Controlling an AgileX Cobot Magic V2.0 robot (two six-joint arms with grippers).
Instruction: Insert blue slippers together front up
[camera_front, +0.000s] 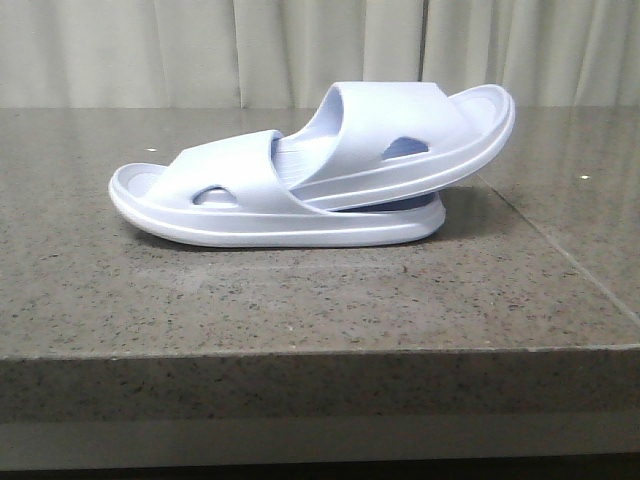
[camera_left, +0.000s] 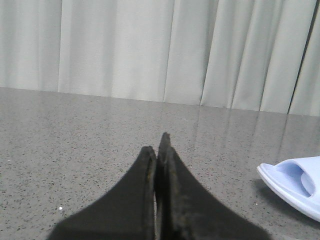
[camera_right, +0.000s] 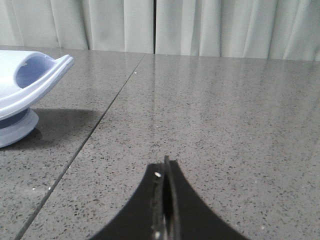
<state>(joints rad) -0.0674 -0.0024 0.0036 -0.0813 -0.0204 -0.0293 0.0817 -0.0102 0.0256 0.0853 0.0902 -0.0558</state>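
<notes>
Left gripper (camera_left: 159, 150) and right gripper (camera_right: 165, 172): both closed, holding nothing (fingers pressed together). Blue slippers (camera_front: 310, 170) rest nested on the table (camera_front: 300, 300).

You see a speckled grey stone table (camera_front: 300, 290) with 1 thin seam (camera_front: 560, 250), and pale pleated curtains (camera_front: 200, 50) behind

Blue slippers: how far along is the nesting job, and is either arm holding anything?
Looks done: the upper pale lavender-blue foam slide is tucked under the strap of the lower matching slide, its far end tilted up off the grey speckled stone table. In hand: nothing; the left gripper and right gripper are shut, empty and clear of the pair. Left: apparently nothing, perhaps a check of seating.
</notes>
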